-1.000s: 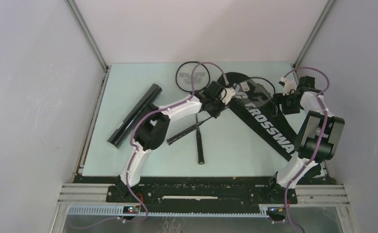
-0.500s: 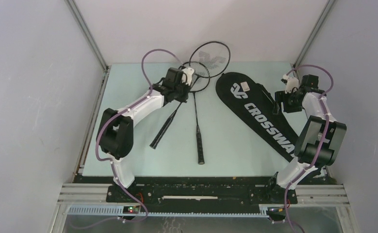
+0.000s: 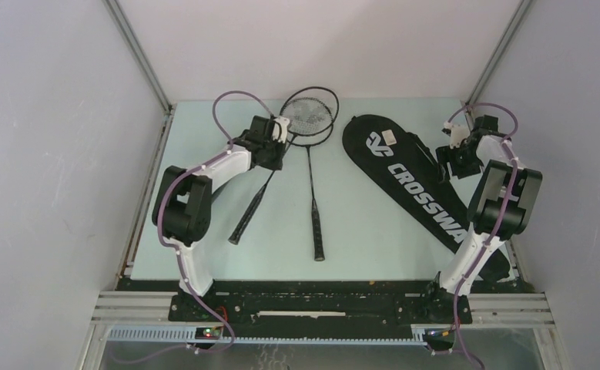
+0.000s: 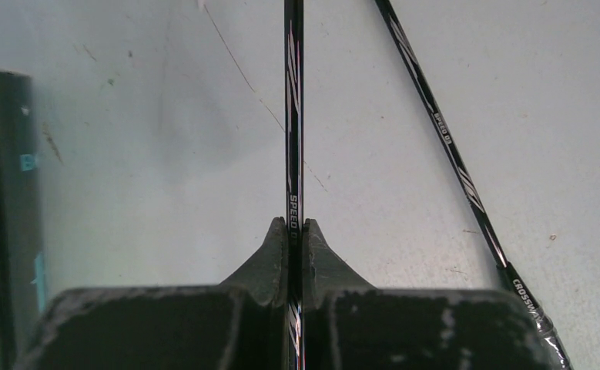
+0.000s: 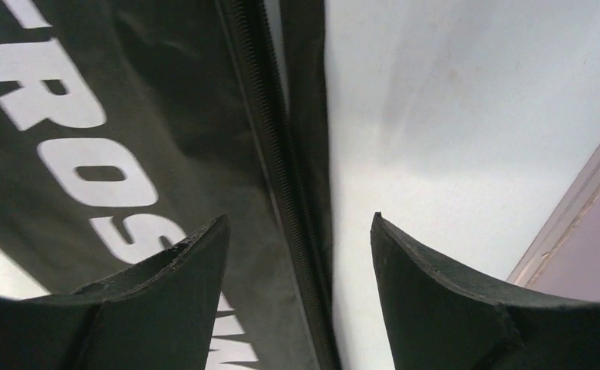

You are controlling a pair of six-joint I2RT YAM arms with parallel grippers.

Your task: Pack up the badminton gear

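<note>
My left claw (image 4: 296,227) is pinched fully together on the thin shaft of one slim black badminton racket (image 4: 294,116), the two fingertips pressed against either side of it. From the overhead camera this racket (image 3: 254,200) slants from its round strung head at the far edge of the pale green table (image 3: 358,239) down toward the left edge, and the left claw (image 3: 275,146) grips it just below the head. The second thin black racket (image 3: 313,193) lies flat just beside it, its handle pointing at the near edge and its head overlapping the first one's; its shaft (image 4: 443,139) runs apart from the held one. A long black cylindrical tube (image 4: 4,193) lies by the left edge, mostly hidden under my left arm.

The large black racket-shaped bag (image 3: 420,196) with white "CROSSWAY" lettering stretches from the far edge toward the near right corner. My right claw (image 3: 450,162) sits at the bag's right rim, fingers (image 5: 165,285) spread wide, straddling the zipped edge of the bag (image 5: 127,116) without clamping it.
</note>
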